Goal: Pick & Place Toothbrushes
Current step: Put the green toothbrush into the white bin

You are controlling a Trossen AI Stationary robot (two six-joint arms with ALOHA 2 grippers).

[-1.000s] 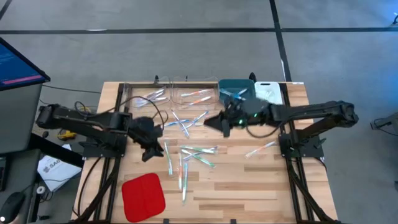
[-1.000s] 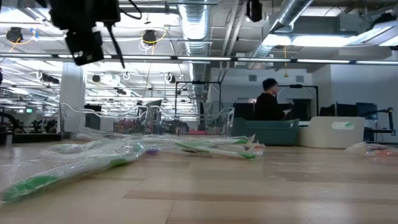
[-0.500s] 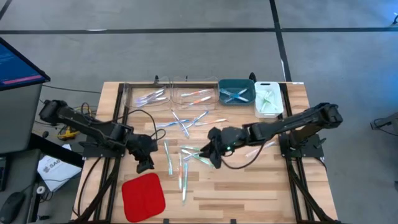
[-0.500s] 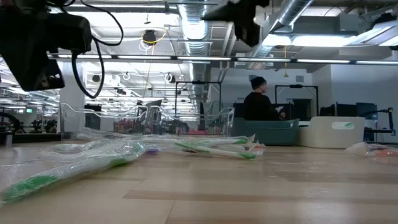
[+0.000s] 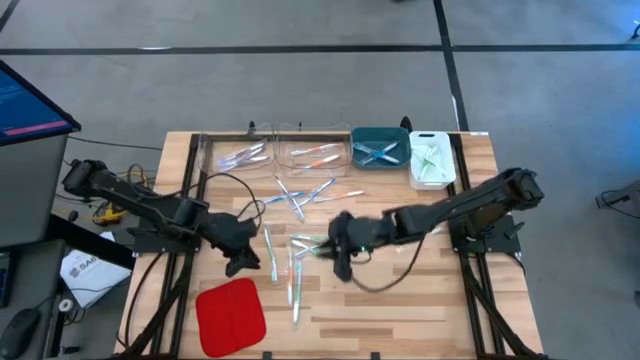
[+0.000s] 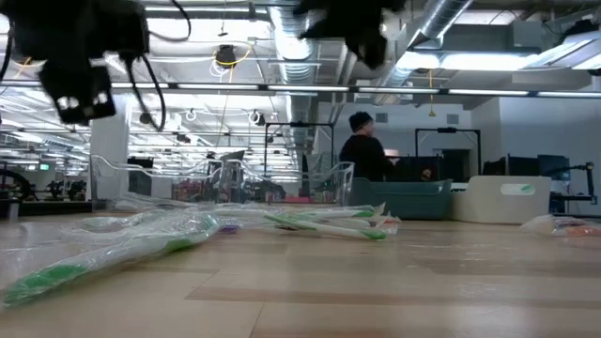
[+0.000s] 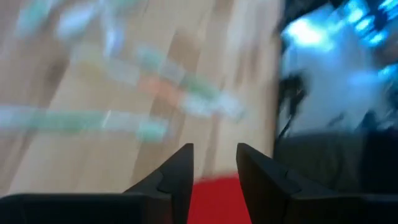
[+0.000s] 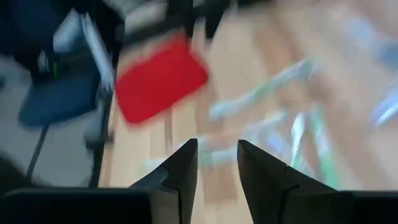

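Note:
Several toothbrushes lie loose on the wooden table, one cluster (image 5: 305,250) at mid-table and another (image 5: 300,195) farther back; in the low view they lie flat in clear wrappers (image 6: 324,223). My left gripper (image 5: 242,262) hovers at the cluster's left, above the table between the toothbrushes and the red pad (image 5: 230,312). Its fingers (image 7: 214,171) stand a little apart with nothing between them. My right gripper (image 5: 340,262) hovers over the cluster's right end, open (image 8: 217,163), with blurred toothbrushes (image 8: 292,134) beyond it.
Along the far edge stand two clear bins (image 5: 235,150) (image 5: 312,152), a teal bin (image 5: 378,148) and a white bin (image 5: 430,160), each with toothbrushes inside. One toothbrush (image 5: 420,238) lies at the right. A person (image 6: 362,150) moves in the room behind.
My right gripper has swung from over the farther toothbrush cluster toward the table's near edge and left, sinking and rolling, and now hangs over the middle toothbrush cluster. My left gripper has moved toward the near edge and a little down. The toothbrushes have not moved.

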